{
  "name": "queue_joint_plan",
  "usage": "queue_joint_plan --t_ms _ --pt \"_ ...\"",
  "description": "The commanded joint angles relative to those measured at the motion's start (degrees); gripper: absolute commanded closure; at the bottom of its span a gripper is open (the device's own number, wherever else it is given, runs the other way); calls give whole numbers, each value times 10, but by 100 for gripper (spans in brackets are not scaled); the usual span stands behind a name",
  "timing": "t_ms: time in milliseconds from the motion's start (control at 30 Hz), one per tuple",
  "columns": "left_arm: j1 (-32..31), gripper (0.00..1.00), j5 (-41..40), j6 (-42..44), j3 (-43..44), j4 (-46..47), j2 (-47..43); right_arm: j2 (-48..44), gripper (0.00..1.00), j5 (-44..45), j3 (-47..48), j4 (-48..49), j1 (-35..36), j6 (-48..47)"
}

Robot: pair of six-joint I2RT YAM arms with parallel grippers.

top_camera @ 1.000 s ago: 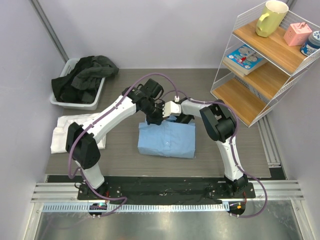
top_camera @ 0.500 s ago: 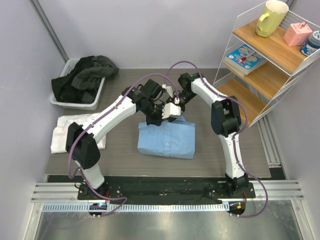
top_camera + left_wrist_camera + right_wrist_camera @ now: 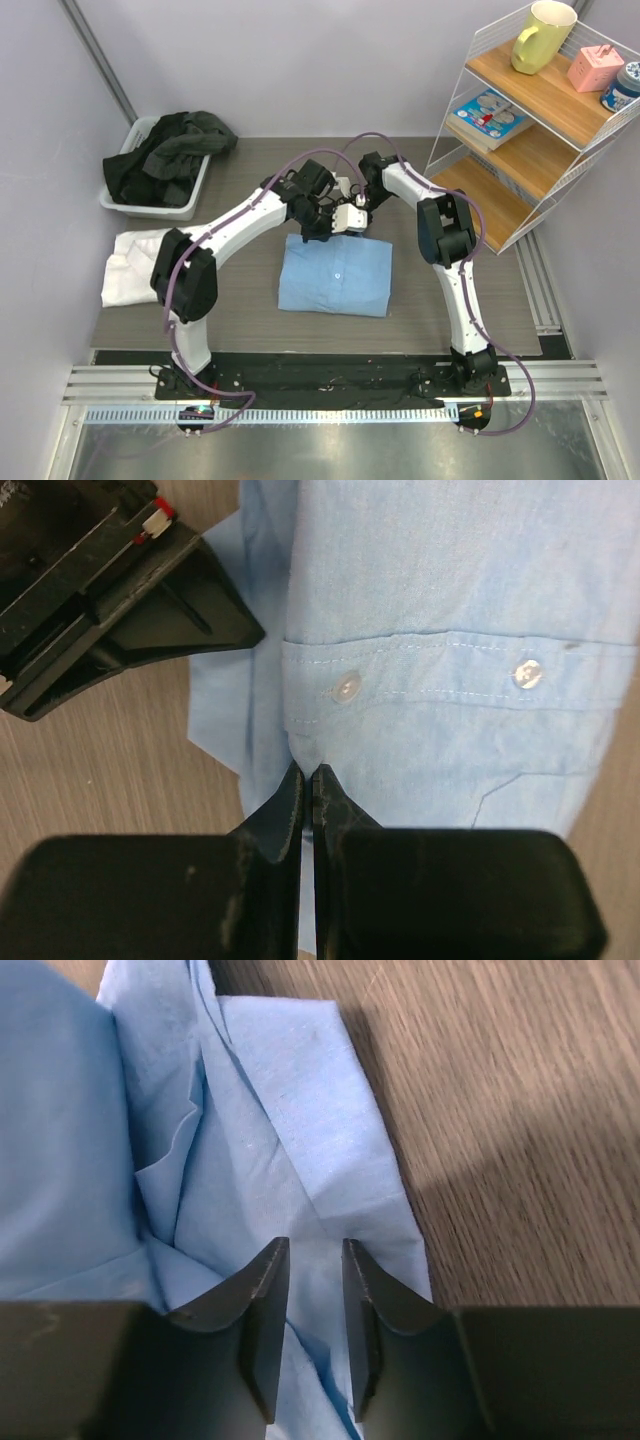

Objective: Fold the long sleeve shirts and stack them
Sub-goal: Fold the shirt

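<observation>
- light blue shirt [image 3: 335, 278]: folded to a rectangle, button front up, far edge held up off the table [image 3: 240, 315] by the left gripper. Fold looks nearly done.
- left gripper [image 3: 308, 776]: at the blue shirt's far edge, on the button strip, jaws pressed together. A thin bit of cloth is nipped at the tips. Probably there to bring that edge down into the fold.
- right gripper [image 3: 315, 1260]: just beside the left one, over loose bunched cloth at the same far edge. Jaws show a narrow gap with nothing visibly clamped. Likely lined up to tuck that stray layer.
- white shirt [image 3: 130, 265]: well left of the blue shirt, lying flat. Stacking not yet done.
- bin of dark clothes [image 3: 150, 165]: beyond-left of the blue shirt, no arm near.
</observation>
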Motion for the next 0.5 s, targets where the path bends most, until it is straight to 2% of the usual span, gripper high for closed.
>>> queue_joint_plan --t_ms 0,167,300,467 --pt "13 100 -36 27 -4 86 36 11 67 10 -14 7 5 -21" --pt "26 100 -55 43 4 116 86 5 69 5 -24 2 5 -32" --pt "27 100 -63 36 14 100 110 6 71 5 -23 -3 5 -35" --pt "27 100 -51 10 -41 104 98 -12 72 8 -52 -11 8 -48"
